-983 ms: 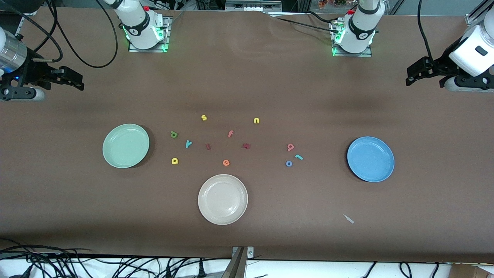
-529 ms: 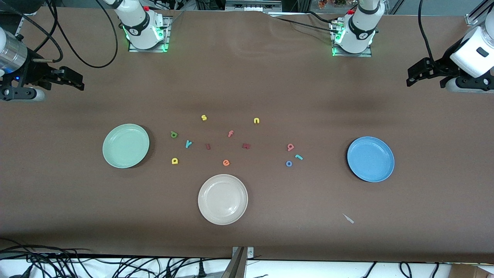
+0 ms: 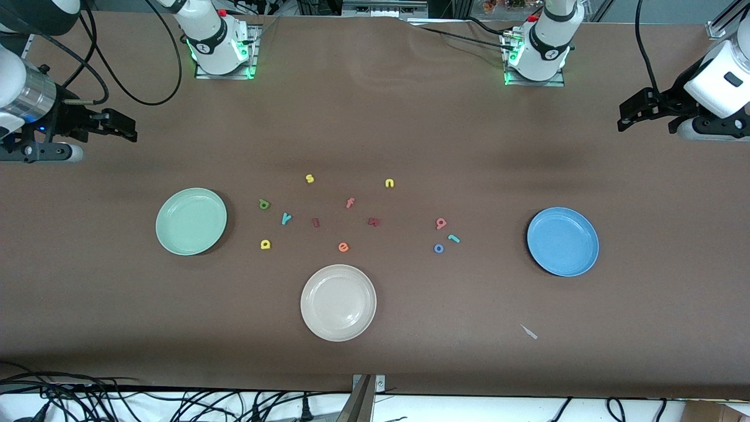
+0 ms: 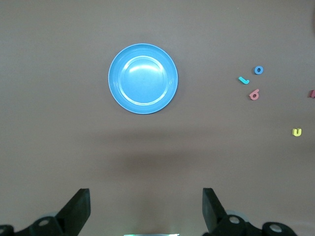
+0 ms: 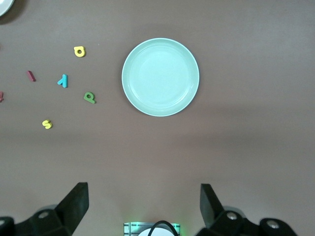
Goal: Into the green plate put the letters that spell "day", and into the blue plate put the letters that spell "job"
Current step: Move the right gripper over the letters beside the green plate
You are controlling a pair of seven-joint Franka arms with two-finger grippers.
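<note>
The dark green d (image 3: pixel 264 204), teal y (image 3: pixel 286 218) and yellow a (image 3: pixel 265 244) lie on the table beside the empty green plate (image 3: pixel 191 221). The red-pink b (image 3: pixel 441 223), teal j (image 3: pixel 453 238) and blue o (image 3: pixel 438 248) lie toward the empty blue plate (image 3: pixel 562 241). My right gripper (image 3: pixel 128 132) hangs open and empty over the right arm's end of the table, looking down on the green plate (image 5: pixel 160 77). My left gripper (image 3: pixel 622 117) hangs open and empty over the left arm's end, with the blue plate (image 4: pixel 142 78) below it.
A cream-white plate (image 3: pixel 338 302) sits nearer the front camera than the letters. A yellow s (image 3: pixel 310 178), yellow n (image 3: pixel 389 183), pink f (image 3: pixel 350 203), orange e (image 3: pixel 343 247) and two dark red letters (image 3: pixel 374 221) lie between the groups. A small pale scrap (image 3: pixel 529 332) lies near the blue plate.
My right gripper has shifted a little toward the middle of the table. The left gripper has barely moved. The letters and plates lie as before.
</note>
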